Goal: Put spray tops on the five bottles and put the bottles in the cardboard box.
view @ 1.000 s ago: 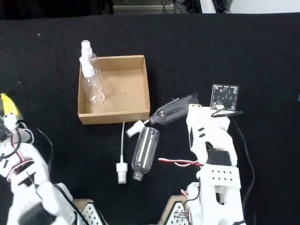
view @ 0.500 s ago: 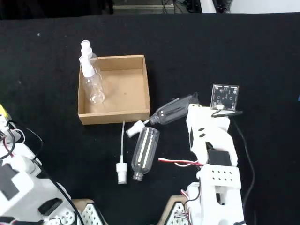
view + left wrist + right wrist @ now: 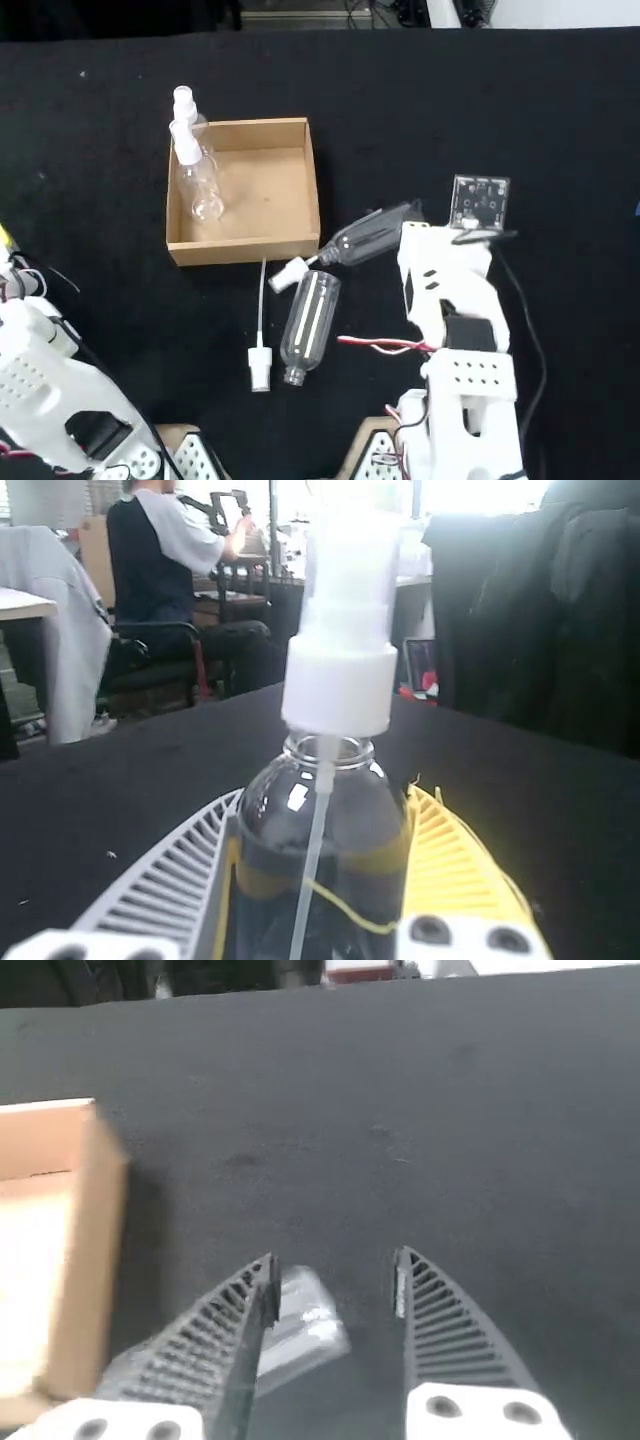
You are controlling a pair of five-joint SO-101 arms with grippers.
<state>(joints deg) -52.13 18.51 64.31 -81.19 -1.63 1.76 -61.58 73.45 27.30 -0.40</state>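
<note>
Held ready for capping
A bottle (image 3: 300, 825) is gripped in the left pincer (image 3: 323, 798), likely to seat its spray top (image 3: 340, 670); the right pincer (image 3: 334, 1258) is open at a bottle with an unseated spray top beside the cardboard box (image 3: 243, 250).

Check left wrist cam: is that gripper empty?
No, the left gripper is shut on a clear bottle with a white spray top.

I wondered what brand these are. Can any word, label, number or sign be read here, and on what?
None can be read.
The cardboard box is plain.
The clear bottle in the left claw bears no label.
Any print on the small square board is too small to read.
</note>
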